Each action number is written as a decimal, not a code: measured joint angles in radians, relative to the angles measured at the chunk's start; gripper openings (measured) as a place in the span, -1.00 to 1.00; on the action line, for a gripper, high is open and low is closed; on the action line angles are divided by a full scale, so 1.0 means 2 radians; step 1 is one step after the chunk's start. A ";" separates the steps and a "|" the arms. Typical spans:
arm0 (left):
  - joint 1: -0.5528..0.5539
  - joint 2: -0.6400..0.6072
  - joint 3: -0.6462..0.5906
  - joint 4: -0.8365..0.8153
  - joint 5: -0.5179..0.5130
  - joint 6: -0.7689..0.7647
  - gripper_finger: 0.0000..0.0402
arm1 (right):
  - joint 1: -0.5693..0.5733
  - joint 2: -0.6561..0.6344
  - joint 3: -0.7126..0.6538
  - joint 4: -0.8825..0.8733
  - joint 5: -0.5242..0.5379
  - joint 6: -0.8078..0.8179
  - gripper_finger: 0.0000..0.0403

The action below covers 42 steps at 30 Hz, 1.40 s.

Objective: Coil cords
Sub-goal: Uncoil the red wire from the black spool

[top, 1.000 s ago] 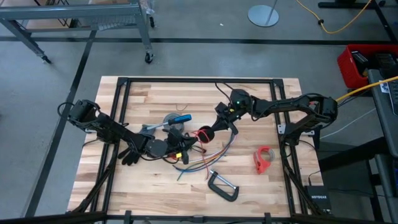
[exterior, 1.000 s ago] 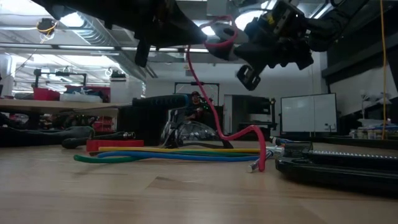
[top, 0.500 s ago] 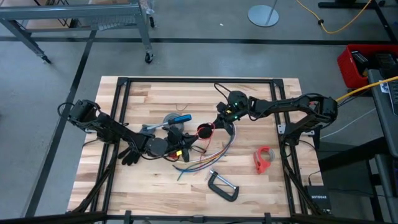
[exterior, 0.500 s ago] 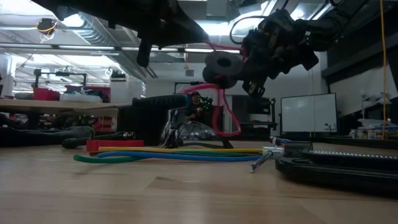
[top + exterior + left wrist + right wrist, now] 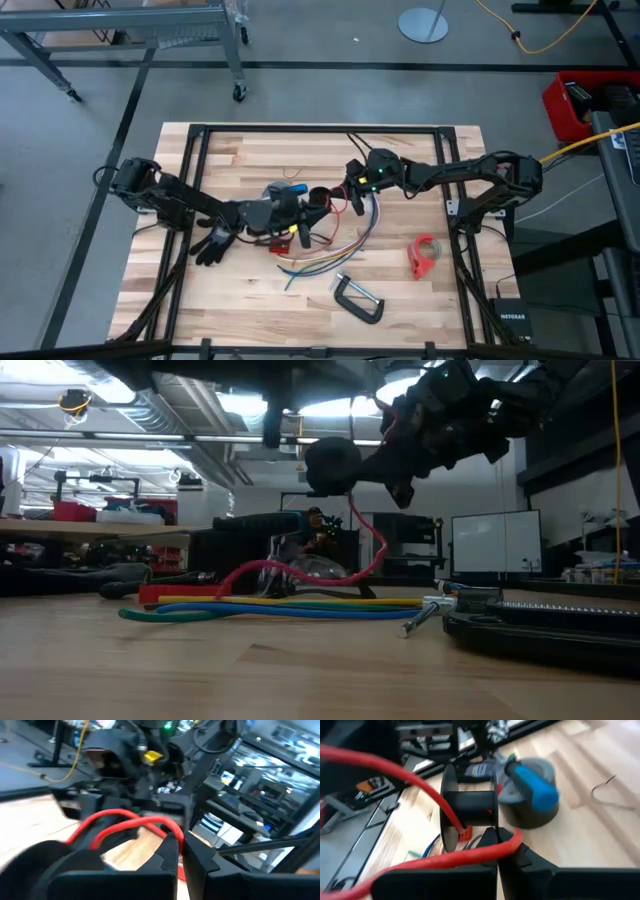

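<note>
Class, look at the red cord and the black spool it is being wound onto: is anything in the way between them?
Yes, the right end effector's fingers. The red cord loops across them, and they hold the black spool by its rim. The left end effector is shut on the cord. The tape roll and blue-handled tool lie behind the spool.

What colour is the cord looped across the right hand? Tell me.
Red. The cord shows best in the right wrist view, crossing the shut right hand beside a black spool.
</note>
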 joint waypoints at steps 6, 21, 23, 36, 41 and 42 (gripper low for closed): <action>-0.005 0.000 0.029 -0.037 0.020 0.015 -0.99 | 0.000 0.000 0.026 0.001 0.014 -0.003 -1.00; -0.061 0.000 0.041 -0.152 0.018 -0.058 -0.99 | -0.001 0.000 0.081 -0.006 0.011 -0.016 -1.00; -0.068 0.000 0.041 -0.173 0.016 -0.076 -0.99 | -0.004 0.000 0.087 -0.016 -0.009 -0.016 -1.00; -0.112 0.000 0.042 -0.318 -0.053 -0.224 -0.99 | -0.037 0.000 0.094 -0.053 -0.095 -0.013 -1.00; -0.119 0.000 0.042 -0.340 -0.076 -0.237 -0.99 | -0.037 0.000 0.094 -0.060 -0.105 -0.014 -1.00; -0.120 0.000 0.042 -0.345 -0.082 -0.240 -0.99 | -0.037 0.000 0.094 -0.061 -0.111 -0.014 -1.00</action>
